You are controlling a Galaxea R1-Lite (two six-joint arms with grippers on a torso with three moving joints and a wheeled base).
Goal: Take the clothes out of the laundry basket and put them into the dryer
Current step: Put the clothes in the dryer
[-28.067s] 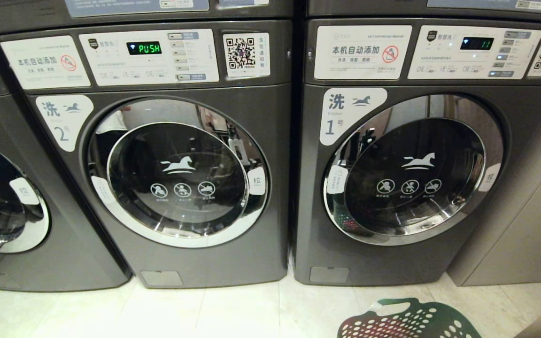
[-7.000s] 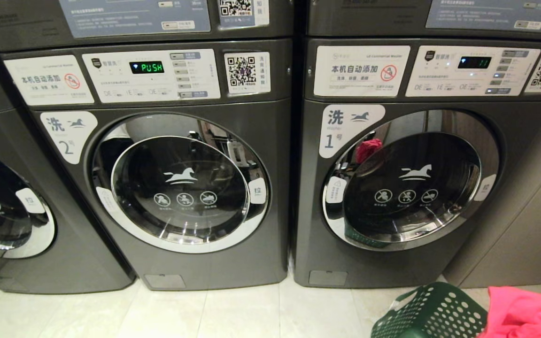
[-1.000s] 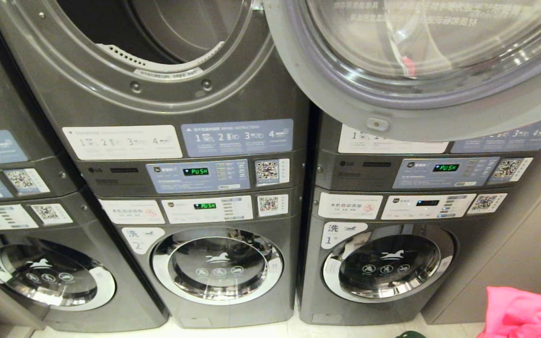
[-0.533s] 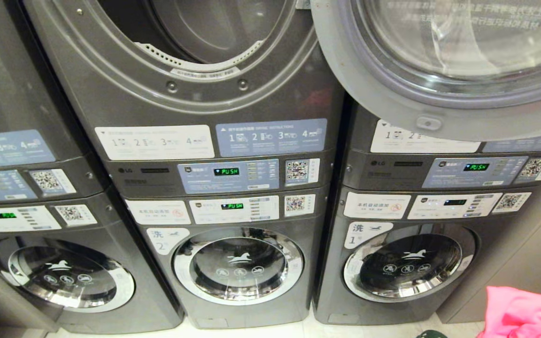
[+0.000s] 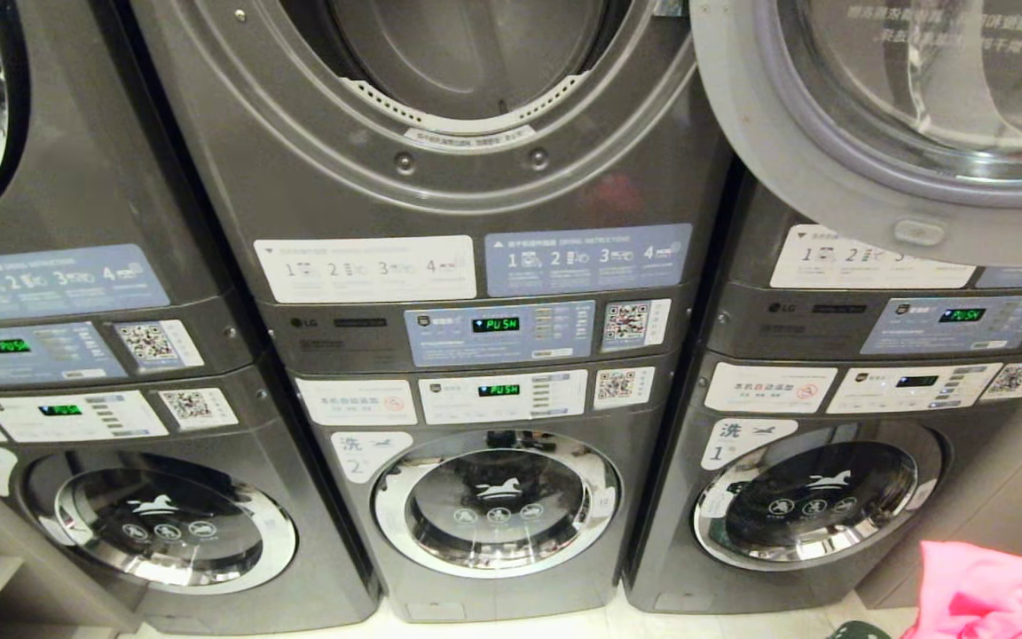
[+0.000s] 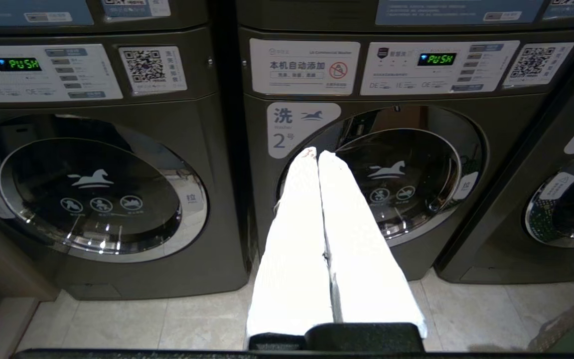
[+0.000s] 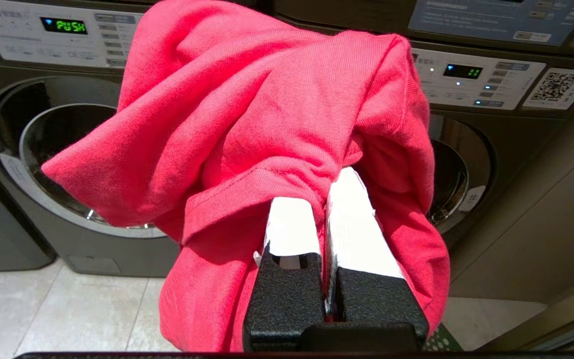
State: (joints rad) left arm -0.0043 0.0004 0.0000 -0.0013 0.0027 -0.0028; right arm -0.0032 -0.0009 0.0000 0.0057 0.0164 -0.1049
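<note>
Right gripper (image 7: 324,197) carries the clothes (image 7: 267,114) in front of the stacked machines

Its white fingers (image 7: 352,219) are pinched together on a fold of the red fabric, which bunches over and around their tips and hangs down on both sides of them. The left gripper (image 6: 317,154) is empty, its fingers (image 6: 294,224) pressed closed against each other, pointing at the washer door (image 6: 401,174) marked 2. Above that washer the dryer (image 5: 475,62) stands with its door (image 5: 901,115) swung open to the right
</note>
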